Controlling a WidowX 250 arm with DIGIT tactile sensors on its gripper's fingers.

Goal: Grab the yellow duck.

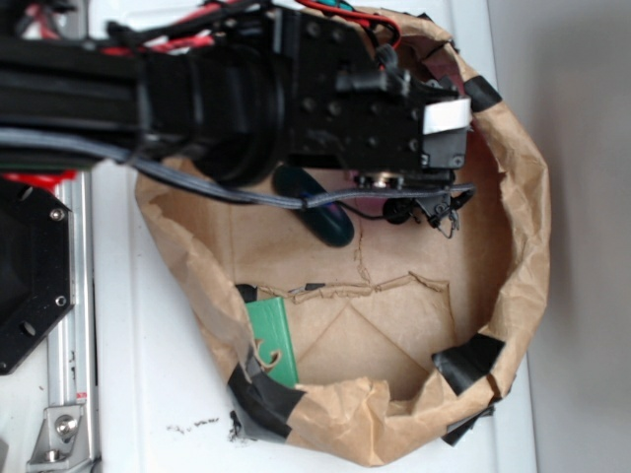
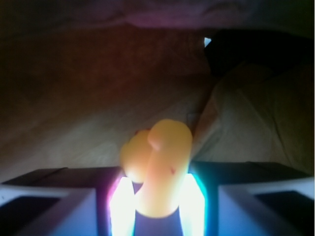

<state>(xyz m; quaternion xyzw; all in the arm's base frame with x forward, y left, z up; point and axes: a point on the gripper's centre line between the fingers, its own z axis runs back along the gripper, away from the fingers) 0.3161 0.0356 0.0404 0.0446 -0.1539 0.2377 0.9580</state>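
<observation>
The wrist view shows the yellow duck squeezed between my two brightly lit fingers, its rounded body rising above their tips. My gripper is shut on the duck, one finger pressed against each side. In the exterior view the arm and gripper reach over the top part of the brown paper bag, and the arm hides the duck there.
A dark green oblong lies partly under the arm on the bag's floor. A green flat block leans at the lower left wall. Crumpled paper walls with black tape patches ring the space. A metal rail runs along the left.
</observation>
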